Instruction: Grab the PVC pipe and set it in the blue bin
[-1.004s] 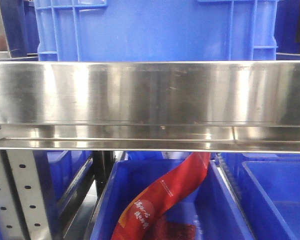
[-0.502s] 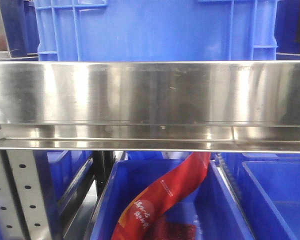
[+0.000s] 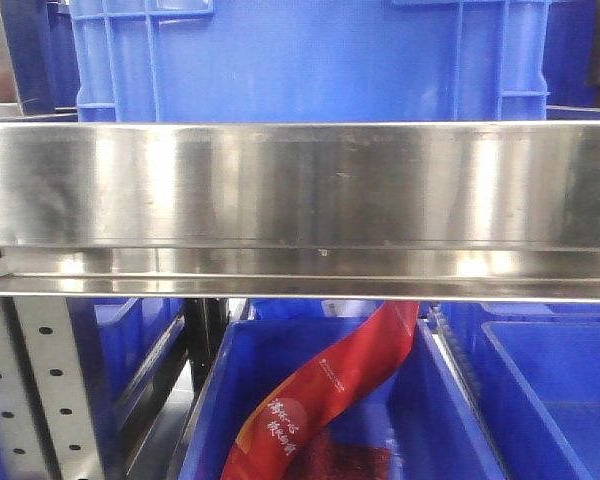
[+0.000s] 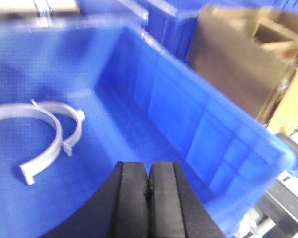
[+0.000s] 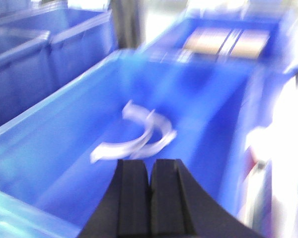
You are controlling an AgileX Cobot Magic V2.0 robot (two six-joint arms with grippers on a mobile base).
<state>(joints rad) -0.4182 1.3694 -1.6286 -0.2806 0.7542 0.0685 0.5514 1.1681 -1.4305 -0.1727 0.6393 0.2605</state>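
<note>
A wide band of brushed stainless steel [image 3: 300, 185] spans the front view from edge to edge, the lip of a shelf, catching soft vertical streaks of light. Under it runs a thinner steel rail [image 3: 300, 285]. At the lower left stands a grey upright post [image 3: 35, 390] pierced with rows of round holes, and beside it a dark metal frame member [image 3: 208, 345]. In the left wrist view, brown cardboard boxes [image 4: 248, 54] stand at the upper right, beyond the blue plastic walls. The right wrist view is blurred, with strong white glare [image 5: 283, 144] down its right edge.
</note>
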